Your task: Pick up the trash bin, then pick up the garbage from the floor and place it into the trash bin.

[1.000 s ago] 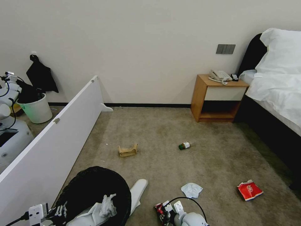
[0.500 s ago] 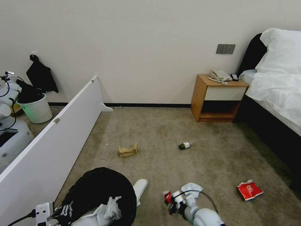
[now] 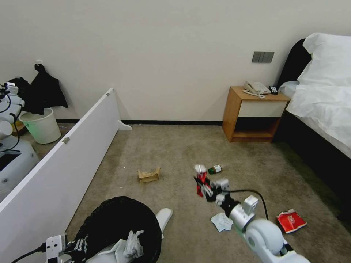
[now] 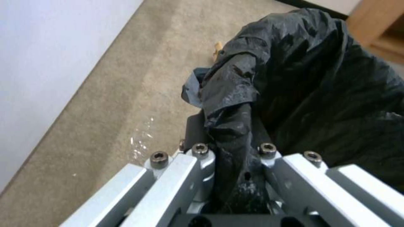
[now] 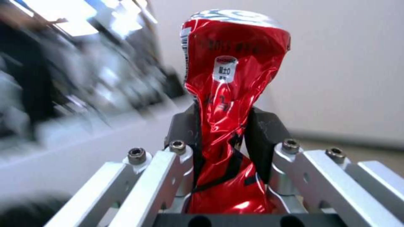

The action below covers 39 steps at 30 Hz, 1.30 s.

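Above carpet, right gripper (image 3: 203, 187) pinches crushed red can (image 5: 229, 94), bkgd blurred; left gripper (image 4: 229, 151) clamps trash bin (image 3: 120, 219) liner, bin cut off.

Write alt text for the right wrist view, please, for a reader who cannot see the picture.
The right gripper is shut on a crushed red can, which stands up between its two dark fingers. Behind the can is a pale wall; the rest of the background is too blurred to tell.
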Motion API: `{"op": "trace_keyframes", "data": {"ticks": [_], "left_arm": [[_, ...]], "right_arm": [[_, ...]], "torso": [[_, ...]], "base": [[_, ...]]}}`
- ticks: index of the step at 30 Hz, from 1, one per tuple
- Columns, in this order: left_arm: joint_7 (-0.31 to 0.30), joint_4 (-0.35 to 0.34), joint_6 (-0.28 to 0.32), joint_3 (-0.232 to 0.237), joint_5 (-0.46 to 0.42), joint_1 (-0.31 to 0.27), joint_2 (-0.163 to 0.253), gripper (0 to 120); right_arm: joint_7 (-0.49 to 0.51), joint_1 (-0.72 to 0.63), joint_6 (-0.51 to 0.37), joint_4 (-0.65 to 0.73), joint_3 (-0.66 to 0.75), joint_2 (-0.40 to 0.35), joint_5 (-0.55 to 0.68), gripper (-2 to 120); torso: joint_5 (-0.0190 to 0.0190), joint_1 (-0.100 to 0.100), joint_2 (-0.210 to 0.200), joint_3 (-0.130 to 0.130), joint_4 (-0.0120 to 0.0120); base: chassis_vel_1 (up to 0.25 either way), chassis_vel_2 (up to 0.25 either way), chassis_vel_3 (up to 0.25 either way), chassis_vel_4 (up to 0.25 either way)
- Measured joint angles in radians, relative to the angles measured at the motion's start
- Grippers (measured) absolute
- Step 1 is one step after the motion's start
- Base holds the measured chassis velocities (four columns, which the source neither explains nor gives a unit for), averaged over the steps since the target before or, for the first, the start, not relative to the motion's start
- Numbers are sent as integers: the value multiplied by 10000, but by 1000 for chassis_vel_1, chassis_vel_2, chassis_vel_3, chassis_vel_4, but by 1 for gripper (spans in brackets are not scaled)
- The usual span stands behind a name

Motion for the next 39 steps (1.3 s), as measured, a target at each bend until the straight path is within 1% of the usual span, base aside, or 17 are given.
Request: {"op": "trace_keyframes", "data": {"ticks": [1,3,4,5,6,7,8,9,10,11,12,15,23,27,29,32,39], "left_arm": [[-97,3,97,-57,-110,-113,12,4],[-131,2,136,-69,-142,-149,16,4],[-193,-9,234,-80,-201,-228,21,4],[-193,-9,234,-80,-201,-228,21,4],[-216,-13,274,-98,-218,-282,19,4],[-216,-13,274,-98,-218,-282,19,4],[-230,11,290,-139,-221,-337,10,4],[-242,98,295,-220,-223,-390,1,4],[-242,98,295,-220,-223,-390,1,4],[-248,177,299,-310,-230,-427,-2,4],[-248,177,299,-310,-230,-427,-2,4],[-260,250,341,-497,-362,-530,12,4],[-313,354,430,-568,-476,-726,66,4],[-317,408,454,-559,-488,-790,90,4],[-329,433,485,-576,-521,-823,93,4],[-325,442,493,-621,-537,-822,107,4],[-313,482,559,-924,-670,-786,258,4]], "right_arm": [[-417,471,367,151,-388,-70,691,20],[-545,630,467,178,-523,-83,903,20],[-1097,1318,735,225,-1079,-94,1648,20],[-1097,1318,735,225,-1079,-94,1648,20],[-1485,1894,845,223,-1488,-65,2045,20],[-1485,1894,845,223,-1488,-65,2045,20],[-1825,2536,931,170,-1899,72,2345,20],[-2124,3314,1017,85,-2385,267,2700,20],[-2124,3314,1017,85,-2385,267,2700,20],[-2313,3977,1045,-2,-2884,524,2993,20],[-2313,3977,1045,-2,-2884,524,2993,20],[-2649,5143,1044,-225,-3926,1292,3571,20],[-3039,6005,968,-533,-5139,1990,4028,20],[-3172,6231,939,-667,-5585,2230,4046,20],[-3340,6326,853,-851,-6225,2374,3867,20],[-3399,6288,787,-864,-6358,2294,3747,20],[-3509,6061,600,-872,-6534,1807,3213,20]], "torso": [[-2,1,1,0,0],[-2,0,1,0,0],[0,0,0,0,0],[0,0,0,0,0],[-3,0,0,0,-2],[-3,0,0,0,-2],[1,0,0,1,-4],[0,1,1,0,0],[0,1,1,0,0],[-7,1,1,1,3],[-7,1,1,1,3],[-4,1,0,1,2],[-2,1,0,1,-1],[-4,0,0,0,-1],[-2,0,0,0,1],[-2,0,0,0,0],[0,0,0,0,-1]], "base": [[0,0,0,0],[0,0,0,0],[0,0,0,0],[0,0,0,0],[0,0,0,0],[0,0,0,0],[0,0,0,0],[0,0,0,0],[0,0,0,0],[0,0,0,0],[0,0,0,0],[0,0,0,0],[0,0,0,0],[0,0,0,0],[0,0,0,0],[0,0,0,0],[0,0,0,0]]}}
